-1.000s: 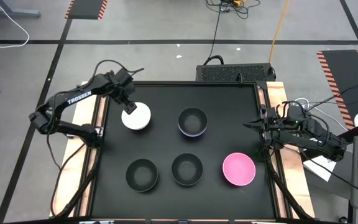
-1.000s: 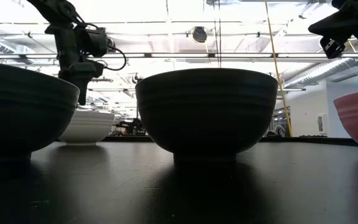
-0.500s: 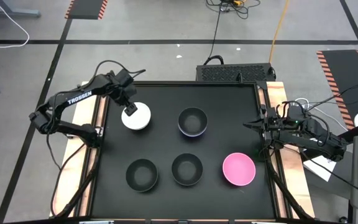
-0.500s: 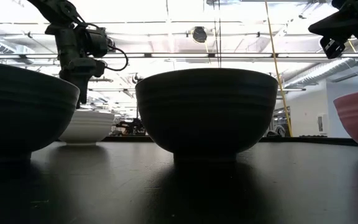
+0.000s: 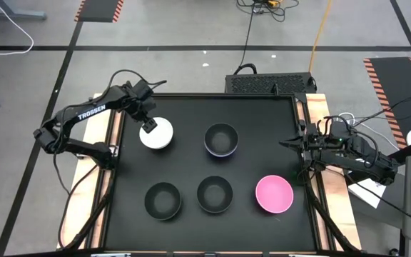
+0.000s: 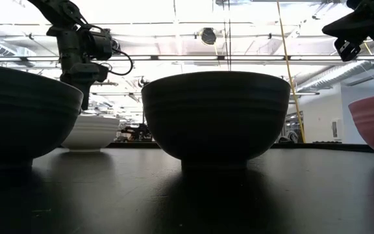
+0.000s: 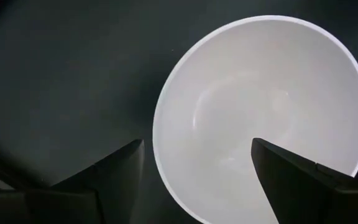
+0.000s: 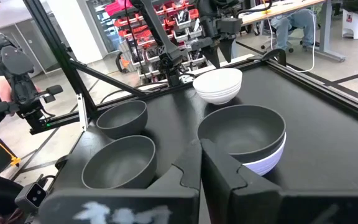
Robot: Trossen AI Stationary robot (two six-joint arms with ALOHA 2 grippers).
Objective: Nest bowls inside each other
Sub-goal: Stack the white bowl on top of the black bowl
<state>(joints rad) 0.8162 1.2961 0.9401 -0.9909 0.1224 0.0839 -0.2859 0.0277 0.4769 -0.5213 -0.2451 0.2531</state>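
At the near edge of the black table (image 5: 262,114), seen from above, three bowls stand in a row: a black bowl (image 5: 163,200) on the left side, a second black bowl (image 5: 215,194) in the middle, and the pink bowl (image 5: 274,194) on the right side, each apart from the others. Farther back stands a third black bowl (image 5: 221,138), which sits inside the lavender bowl (image 8: 269,160); only the lavender rim and side show under it. To the left of this pair, near the far left corner, is the white bowl (image 5: 156,133). The left gripper (image 5: 147,126) is over the left rim of the white bowl, with its fingers spread wide; in the left wrist view one finger (image 7: 114,171) is outside the rim and the other finger (image 7: 284,174) is over the inside of the bowl, so the rim is between them, not yet gripped. The right gripper (image 5: 287,143) waits at the right edge of the table, above the surface, with its fingers closed together and holding nothing.
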